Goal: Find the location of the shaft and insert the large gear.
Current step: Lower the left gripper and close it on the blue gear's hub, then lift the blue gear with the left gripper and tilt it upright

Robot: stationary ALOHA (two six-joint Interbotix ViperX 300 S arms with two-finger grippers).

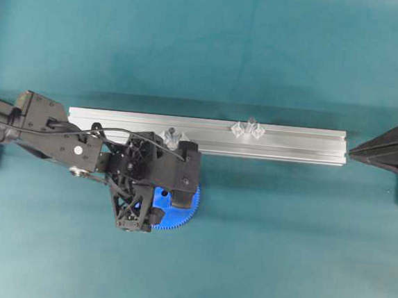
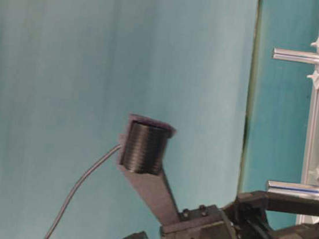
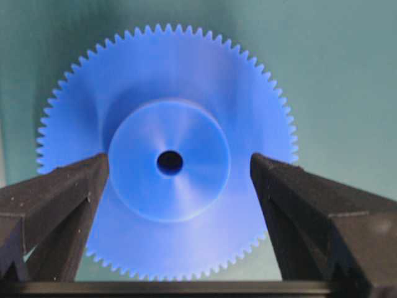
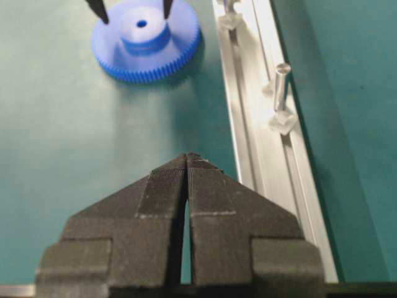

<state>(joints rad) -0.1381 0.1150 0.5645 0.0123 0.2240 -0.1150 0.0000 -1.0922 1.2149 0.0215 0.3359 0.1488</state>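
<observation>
The left end effector [image 3: 180, 180] hangs over the large gear [image 3: 167, 155], fingers spread wide either side of its hub without touching it. The gear lies flat on the green worktop [image 1: 282, 233], just beside the aluminium rail [image 1: 290, 144]. Farther along the rail stands the shaft [image 4: 281, 84] between its clear brackets, and beyond the rail's end the right end effector [image 4: 187, 162] waits with fingers pressed together.

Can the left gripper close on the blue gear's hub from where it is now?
Probably yes. The left gripper stands open with a finger on either side of the large gear's raised hub, nothing between them. The gear lies flat on the mat beside the rail.
</observation>
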